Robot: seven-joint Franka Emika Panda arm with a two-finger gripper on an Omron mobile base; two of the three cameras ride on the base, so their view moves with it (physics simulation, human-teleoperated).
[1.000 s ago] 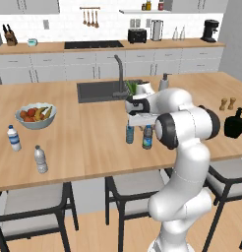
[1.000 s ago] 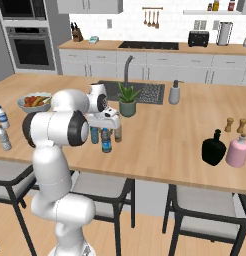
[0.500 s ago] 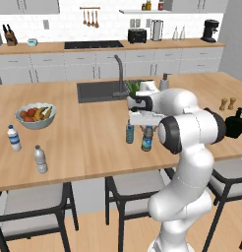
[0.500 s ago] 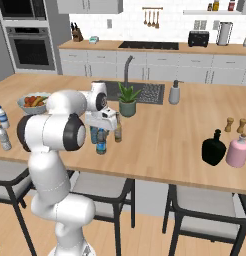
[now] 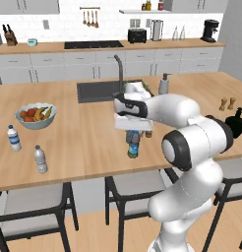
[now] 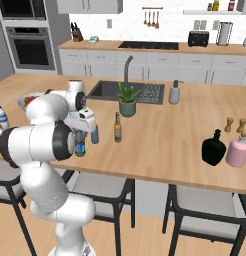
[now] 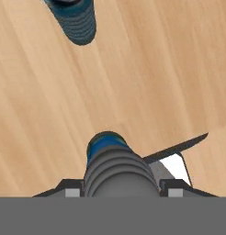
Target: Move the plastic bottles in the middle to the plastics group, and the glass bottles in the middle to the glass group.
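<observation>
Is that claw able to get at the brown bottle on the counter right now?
Probably not yet: the gripper sits around the dark bottle, which occupies its jaws. The brown bottle stands close by with bare counter around it, so it looks reachable afterwards.

Gripper (image 7: pixel 119 188) moved left across the counter with the dark bottle (image 5: pixel 134 144), still straddling the bottle's upper body, arm's hand (image 6: pixel 85 120) shifted closer to the counter edge, elbow swung outward, wrist turned downward
</observation>
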